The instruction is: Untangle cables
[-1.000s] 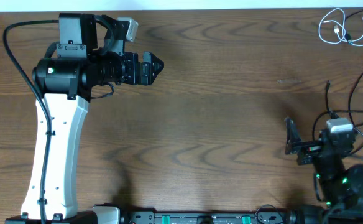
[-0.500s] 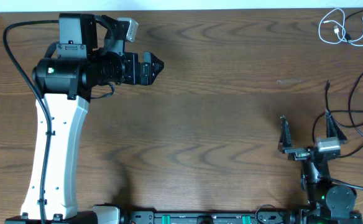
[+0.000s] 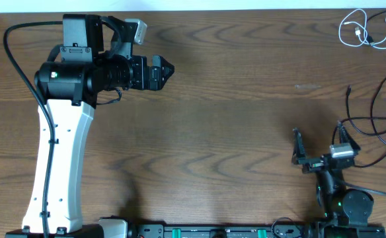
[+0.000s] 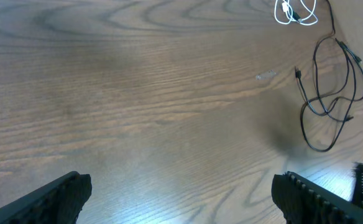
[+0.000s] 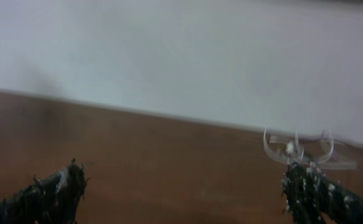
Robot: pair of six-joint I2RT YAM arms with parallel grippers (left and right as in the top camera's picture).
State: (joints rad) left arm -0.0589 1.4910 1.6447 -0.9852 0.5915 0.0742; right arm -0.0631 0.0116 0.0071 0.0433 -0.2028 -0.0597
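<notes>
Right tool (image 3: 320, 137) farther left; black cables (image 3: 349, 106) partly beyond frame edge.

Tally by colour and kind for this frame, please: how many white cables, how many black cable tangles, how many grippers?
White cable: 1
Black cable tangle: 1 (the cords in it cannot be counted)
Grippers: 2, the left gripper and the right gripper, both open and holding nothing
Total: 4
</notes>
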